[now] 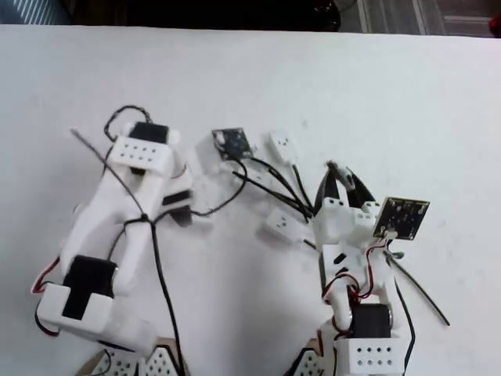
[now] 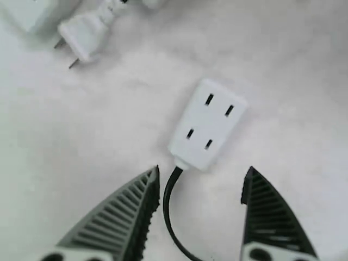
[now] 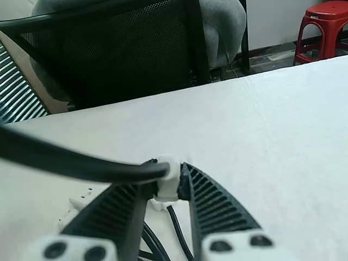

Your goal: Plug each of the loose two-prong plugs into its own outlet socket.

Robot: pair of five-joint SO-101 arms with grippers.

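A white outlet socket block [image 2: 208, 124] with two pairs of slots lies flat on the white table. Its black cable [image 2: 168, 212] runs back between the fingers of my left gripper [image 2: 201, 179], which hangs open just short of the block. Beyond it lies a loose white two-prong plug [image 2: 84, 33], prongs bare. My right gripper [image 3: 168, 166] is shut on another white plug [image 3: 167, 182], lifted off the table with a black cord [image 3: 70, 160] trailing from it. In the high view the right gripper [image 1: 338, 176] sits right of two white socket blocks [image 1: 282, 146] [image 1: 283, 225].
Black cords [image 1: 266, 184] tangle between the two arms at the table's middle. The left arm [image 1: 133, 157] stretches along the left side. A black mesh chair [image 3: 109, 54] and a red stool [image 3: 326, 27] stand beyond the table's far edge.
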